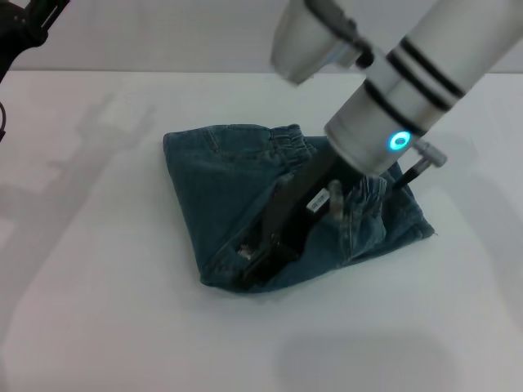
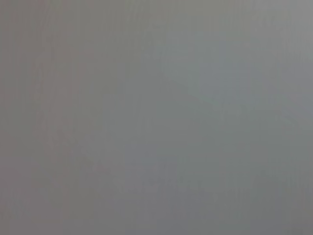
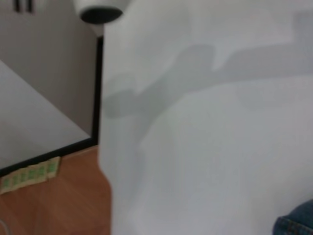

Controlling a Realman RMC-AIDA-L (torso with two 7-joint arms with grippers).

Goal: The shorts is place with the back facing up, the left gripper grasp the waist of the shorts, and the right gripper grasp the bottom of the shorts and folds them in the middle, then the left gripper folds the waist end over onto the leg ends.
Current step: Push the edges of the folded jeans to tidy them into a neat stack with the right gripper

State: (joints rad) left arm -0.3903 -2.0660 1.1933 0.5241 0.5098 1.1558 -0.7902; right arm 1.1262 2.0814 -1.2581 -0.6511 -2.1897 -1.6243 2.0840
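The faded blue denim shorts (image 1: pixel 237 175) lie folded in the middle of the white table (image 1: pixel 98 310). The ruffled waist (image 1: pixel 286 137) is at the far right side, partly under my right arm. The bottom of the shorts (image 1: pixel 214 273) points to the near left. My right gripper (image 1: pixel 255 263) is held well above the denim near that edge, and its tip is in front of the fabric. Only a small corner of denim (image 3: pixel 296 224) shows in the right wrist view. My left gripper (image 1: pixel 29 20) is raised at the far left corner, away from the shorts. The left wrist view is blank grey.
The table's edge (image 3: pixel 103 147) shows in the right wrist view, with wooden floor (image 3: pixel 58 205) and a grey wall beyond it. Bare white tabletop surrounds the shorts on every side.
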